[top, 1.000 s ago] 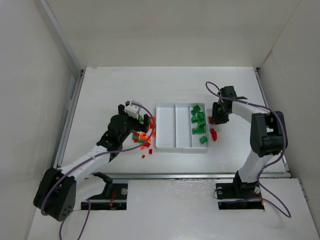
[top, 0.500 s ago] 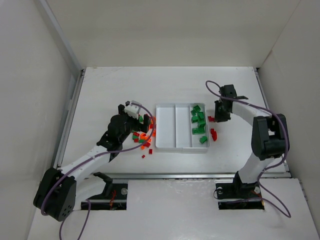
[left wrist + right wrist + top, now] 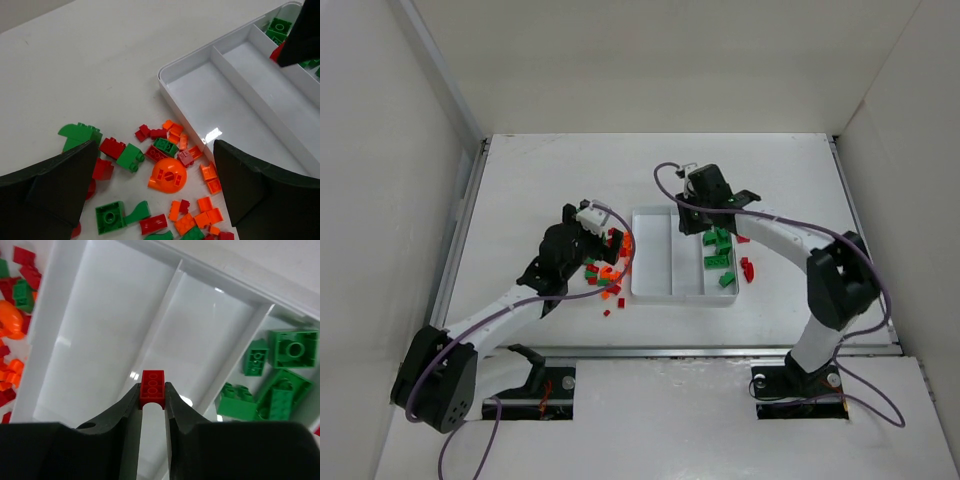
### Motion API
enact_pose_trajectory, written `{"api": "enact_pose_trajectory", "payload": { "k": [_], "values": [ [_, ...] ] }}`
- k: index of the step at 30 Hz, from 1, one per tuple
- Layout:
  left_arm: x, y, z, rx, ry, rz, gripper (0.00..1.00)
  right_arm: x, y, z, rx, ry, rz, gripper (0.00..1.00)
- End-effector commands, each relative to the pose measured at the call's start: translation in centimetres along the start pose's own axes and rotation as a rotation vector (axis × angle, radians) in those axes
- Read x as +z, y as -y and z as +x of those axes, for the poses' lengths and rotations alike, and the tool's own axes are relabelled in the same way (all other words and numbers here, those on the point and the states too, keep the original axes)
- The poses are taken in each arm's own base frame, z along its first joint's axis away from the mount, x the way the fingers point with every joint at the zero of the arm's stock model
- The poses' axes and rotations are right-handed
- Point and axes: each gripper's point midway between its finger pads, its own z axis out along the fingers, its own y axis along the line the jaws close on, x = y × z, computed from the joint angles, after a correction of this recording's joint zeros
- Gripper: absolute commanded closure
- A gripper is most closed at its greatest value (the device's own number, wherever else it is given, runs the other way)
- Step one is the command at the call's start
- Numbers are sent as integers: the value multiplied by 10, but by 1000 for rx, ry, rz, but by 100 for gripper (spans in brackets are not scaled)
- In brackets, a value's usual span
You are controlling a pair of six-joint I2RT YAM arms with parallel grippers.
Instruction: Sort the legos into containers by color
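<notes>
Between the right jaws, a red brick (image 3: 152, 387) sat pinched at the tips, the jaws closed narrowly on it above the tray (image 3: 100, 340), about over the divider between its left and middle compartments. Green bricks (image 3: 280, 370) lay in the compartment to their right. The left jaws gaped wide and held nothing, with loose bricks (image 3: 170, 175) below and between them on the worktop (image 3: 100, 60), just beside the tray.
</notes>
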Motion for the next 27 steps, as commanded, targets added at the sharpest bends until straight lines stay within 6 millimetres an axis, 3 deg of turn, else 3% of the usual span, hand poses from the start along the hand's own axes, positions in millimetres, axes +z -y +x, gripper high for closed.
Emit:
{"api": "enact_pose_trajectory", "payload": {
  "k": [1,3,5,8,10,15,18,19,22,23,27],
  "values": [
    [4,-8,-49,109,127,-11,0,17,-16,-10,-17,2,-78,83],
    [5,-13,-46,195,115,-27,0,26,-19,-14,-6,-3,-88,75],
    [5,-18,-47,251,112,-45,0,30,-18,-12,-15,-27,-84,59],
    [5,-28,-39,328,82,-86,0,33,-18,-13,-25,-42,-83,45],
    [5,-33,-36,347,67,-107,0,28,-15,-16,-26,-32,-65,39],
    [5,-34,-34,347,56,-113,0,4,-8,-32,17,32,-35,37],
    [4,-35,-28,347,32,-117,0,-15,28,-40,158,93,35,37],
    [4,-35,-28,338,33,-117,0,-20,53,-43,226,117,71,37],
    [4,-35,-26,338,24,-115,0,-28,95,-25,384,118,149,49],
    [4,-35,-26,338,24,-115,0,-31,117,-11,439,98,192,51],
    [4,-34,-23,329,16,-112,0,-23,148,20,524,13,232,56]
  ]
}}
